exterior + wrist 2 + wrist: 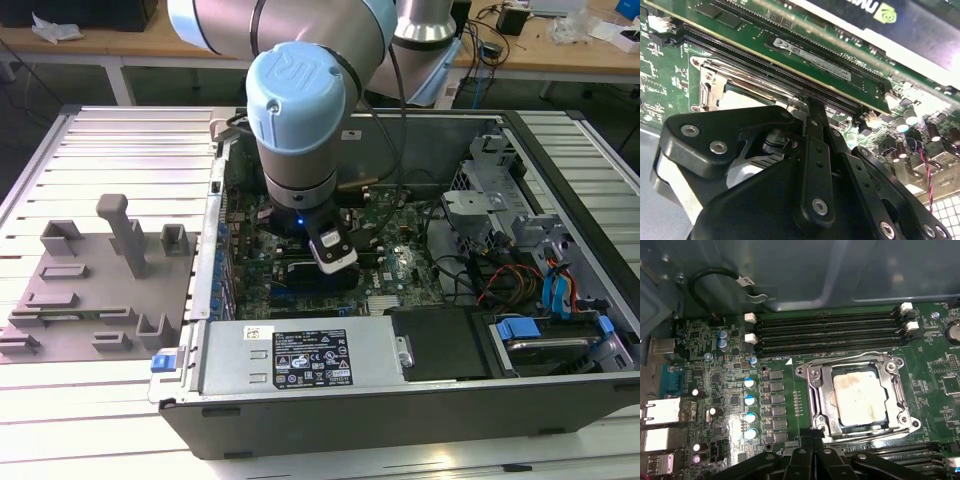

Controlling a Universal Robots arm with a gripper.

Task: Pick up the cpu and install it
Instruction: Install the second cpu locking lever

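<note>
The pale silvery square cpu [859, 396] sits flat inside its square metal socket frame [815, 390], lower right of centre in the first wrist view. The black end effector [810, 455] hovers just beside the frame's edge; it is pressed together, holding nothing.

Occluded and cropped items

In the exterior view, the arm's wrist covers the socket frame. In the second wrist view, the gripper [805, 107] linkage hides most of the cpu [742, 100]; the fingertips are closed together. In the first wrist view, the gripper is cropped at the picture's edge.
</note>
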